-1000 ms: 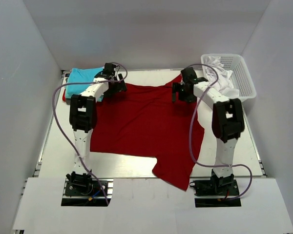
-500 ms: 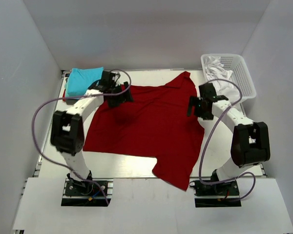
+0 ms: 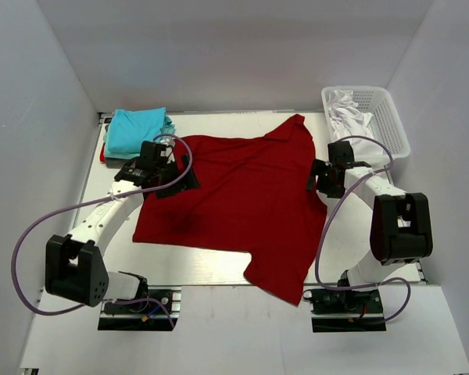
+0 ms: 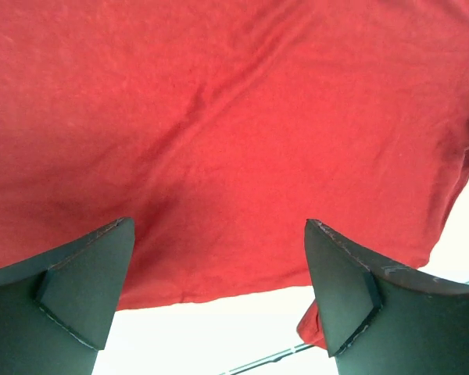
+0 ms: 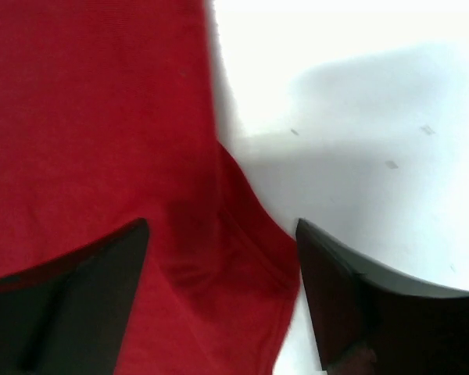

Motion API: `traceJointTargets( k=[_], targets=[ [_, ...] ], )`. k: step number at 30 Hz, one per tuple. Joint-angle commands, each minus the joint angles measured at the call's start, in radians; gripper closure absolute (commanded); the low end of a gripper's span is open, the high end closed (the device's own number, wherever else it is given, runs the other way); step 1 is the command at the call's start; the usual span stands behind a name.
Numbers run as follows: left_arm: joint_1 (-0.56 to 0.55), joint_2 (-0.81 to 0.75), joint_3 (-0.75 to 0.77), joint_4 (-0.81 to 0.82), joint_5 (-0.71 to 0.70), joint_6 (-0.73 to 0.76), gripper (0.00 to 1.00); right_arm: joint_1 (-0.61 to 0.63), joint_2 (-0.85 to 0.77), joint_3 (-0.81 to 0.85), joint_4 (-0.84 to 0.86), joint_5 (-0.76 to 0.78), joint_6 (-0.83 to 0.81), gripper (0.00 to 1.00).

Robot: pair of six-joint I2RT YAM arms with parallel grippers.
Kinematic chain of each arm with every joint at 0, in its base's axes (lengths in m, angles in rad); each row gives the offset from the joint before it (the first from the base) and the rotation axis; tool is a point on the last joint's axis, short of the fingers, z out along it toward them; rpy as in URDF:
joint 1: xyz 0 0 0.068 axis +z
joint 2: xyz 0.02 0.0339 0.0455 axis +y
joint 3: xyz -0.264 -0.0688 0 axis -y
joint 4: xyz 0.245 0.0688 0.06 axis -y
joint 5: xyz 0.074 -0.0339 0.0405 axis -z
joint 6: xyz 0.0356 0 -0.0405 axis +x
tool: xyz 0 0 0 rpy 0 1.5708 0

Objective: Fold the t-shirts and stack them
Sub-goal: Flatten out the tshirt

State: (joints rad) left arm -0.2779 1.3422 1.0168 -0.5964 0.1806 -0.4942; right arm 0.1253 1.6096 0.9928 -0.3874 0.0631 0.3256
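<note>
A large dark red t-shirt (image 3: 238, 199) lies spread flat across the table, one corner reaching its near edge. Folded turquoise t-shirts (image 3: 137, 130) sit stacked at the far left corner. My left gripper (image 3: 177, 179) hovers open over the red shirt's left side; in the left wrist view the gripper (image 4: 217, 226) has red cloth (image 4: 234, 117) and its hem below it. My right gripper (image 3: 320, 177) stands open at the shirt's right edge; in the right wrist view the gripper (image 5: 221, 226) straddles a wrinkled sleeve edge (image 5: 250, 258), fingers apart, not pinching.
A white mesh basket (image 3: 391, 117) holding white cloth (image 3: 345, 109) stands at the far right corner. Bare white table (image 3: 375, 226) shows right of the shirt and along the left edge (image 3: 102, 250). Grey walls enclose three sides.
Both arms swung away from the shirt's far corners: the left gripper came nearer along the left side, the right gripper moved right to the sleeve edge. The red shirt now lies flatter.
</note>
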Motion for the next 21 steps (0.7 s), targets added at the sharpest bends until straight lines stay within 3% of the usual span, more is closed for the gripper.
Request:
traceJointTargets(
  k=[1,4,5,7,8,10,21],
  targets=[
    [0.003,-0.023,0.04,-0.043,-0.07,0.011,0.0,-0.003,0.027,-0.002,0.088,-0.106,-0.045,0.26],
    [0.003,-0.023,0.051,-0.054,-0.096,0.011,0.0,-0.001,0.058,0.01,0.107,-0.128,-0.039,0.46],
    [0.003,-0.032,0.051,-0.054,-0.096,0.011,0.0,-0.001,0.071,0.023,0.099,-0.126,-0.042,0.58],
    [0.013,-0.032,0.051,-0.054,-0.096,0.011,0.0,0.0,0.081,0.041,0.09,-0.14,-0.052,0.62],
    [0.013,-0.032,0.051,-0.054,-0.096,0.011,0.0,0.0,0.082,0.044,0.088,-0.144,-0.054,0.79],
    [0.013,-0.032,0.051,-0.054,-0.096,0.011,0.0,0.0,0.079,0.05,0.085,-0.166,-0.057,1.0],
    [0.013,-0.032,0.051,-0.063,-0.136,0.011,0.0,0.072,0.012,0.13,-0.082,-0.039,0.009,1.0]
  ],
)
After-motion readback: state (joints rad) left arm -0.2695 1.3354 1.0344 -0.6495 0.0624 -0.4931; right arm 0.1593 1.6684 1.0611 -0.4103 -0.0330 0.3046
